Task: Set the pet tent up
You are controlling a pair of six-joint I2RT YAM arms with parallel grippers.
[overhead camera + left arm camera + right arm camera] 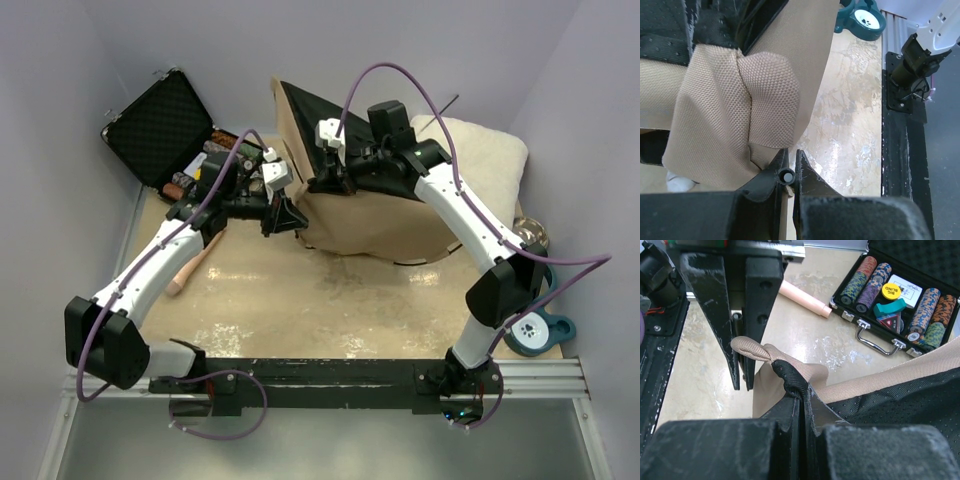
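The pet tent [375,215] lies part-collapsed at the table's back middle, tan fabric with its black underside [320,110] turned up. A thin pole tip [447,103] sticks out at the back. My left gripper [281,216] is at the tent's left edge. In the left wrist view it [790,152] is shut on the round end of a black pole [787,176], beside a bunched tan fabric corner [735,115]. My right gripper [326,181] sits just right of it. In the right wrist view it [801,390] is shut on the tent's black-trimmed corner [790,376].
An open black case [160,120] of poker chips [900,295] stands back left. A pale wooden stick [192,268] lies by the left arm. A white fluffy cushion [490,150] lies behind the tent. A teal pet bowl [535,330] and a metal bowl [532,232] sit right.
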